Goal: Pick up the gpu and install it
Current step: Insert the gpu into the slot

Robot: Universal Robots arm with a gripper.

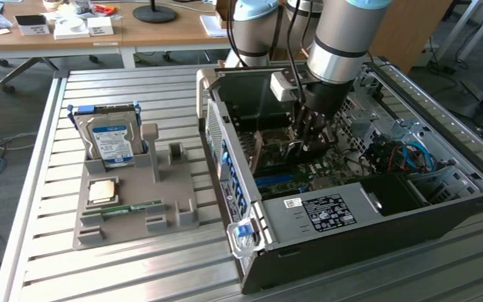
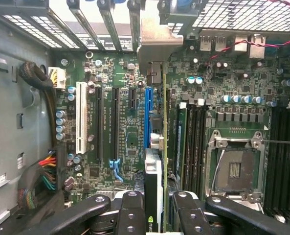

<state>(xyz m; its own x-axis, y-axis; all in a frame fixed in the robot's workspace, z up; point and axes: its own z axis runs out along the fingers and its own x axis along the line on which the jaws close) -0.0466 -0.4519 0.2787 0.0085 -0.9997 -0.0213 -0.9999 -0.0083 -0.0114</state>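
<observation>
While the claw [image 2: 157,208] clamps it, gpu [image 2: 153,178] stands upright.

one gpu [image 2: 154,193], one hard drive [image 1: 112,141], one memory stick [image 1: 124,208].

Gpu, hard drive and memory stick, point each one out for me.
gpu [image 2: 153,196], wrist view, on its dark edge facing the camera.
hard drive [image 1: 112,143], exterior view, on its blue-white label.
memory stick [image 1: 124,208], exterior view, on the middle of the green strip.
</observation>
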